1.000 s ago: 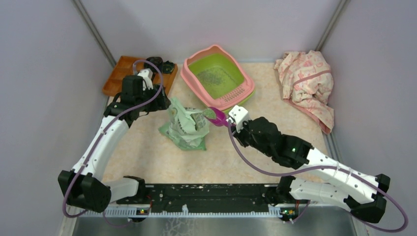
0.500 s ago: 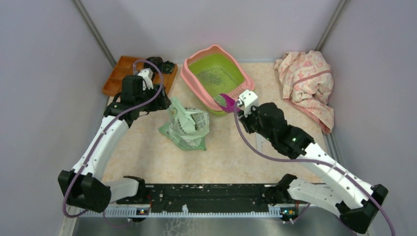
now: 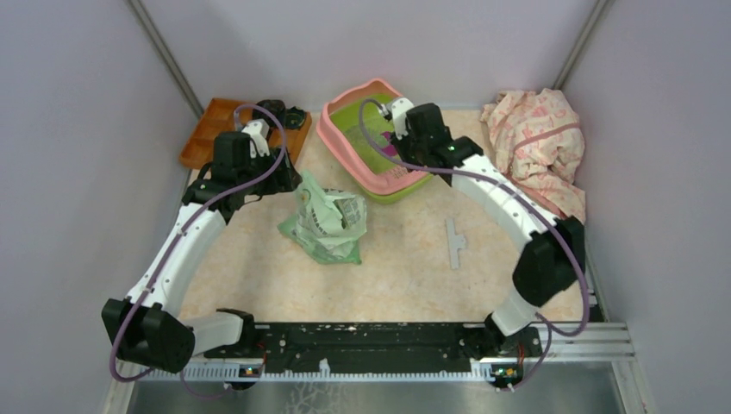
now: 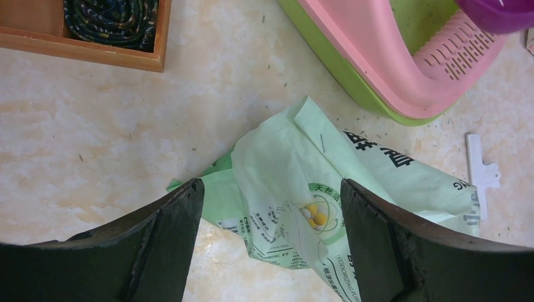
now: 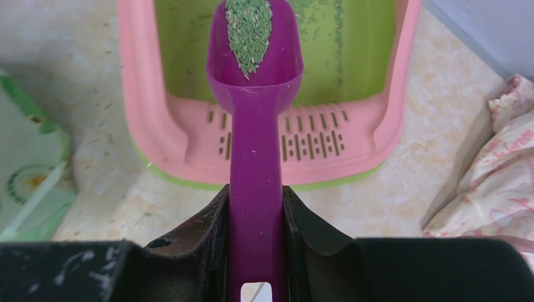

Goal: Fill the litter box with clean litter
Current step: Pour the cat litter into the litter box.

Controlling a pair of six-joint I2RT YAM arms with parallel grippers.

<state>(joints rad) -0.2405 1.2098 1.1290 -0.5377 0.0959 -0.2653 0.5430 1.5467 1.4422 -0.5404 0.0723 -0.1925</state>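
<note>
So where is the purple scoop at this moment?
In the right wrist view the purple scoop is clamped in the right gripper, its bowl carrying litter over the green basin of the litter box, just past the pink grate.

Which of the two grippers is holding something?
The right gripper, clamped on a purple plastic scoop of grey-green litter granules; the left gripper stands open above the pale green bag.

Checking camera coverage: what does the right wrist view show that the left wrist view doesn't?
Right wrist only: litter heaped in the purple scoop, handle clamped in the right gripper. Left wrist only: the wooden tray, the white clip, the open left gripper. Both: the litter box, the green bag, part of the scoop.
</note>
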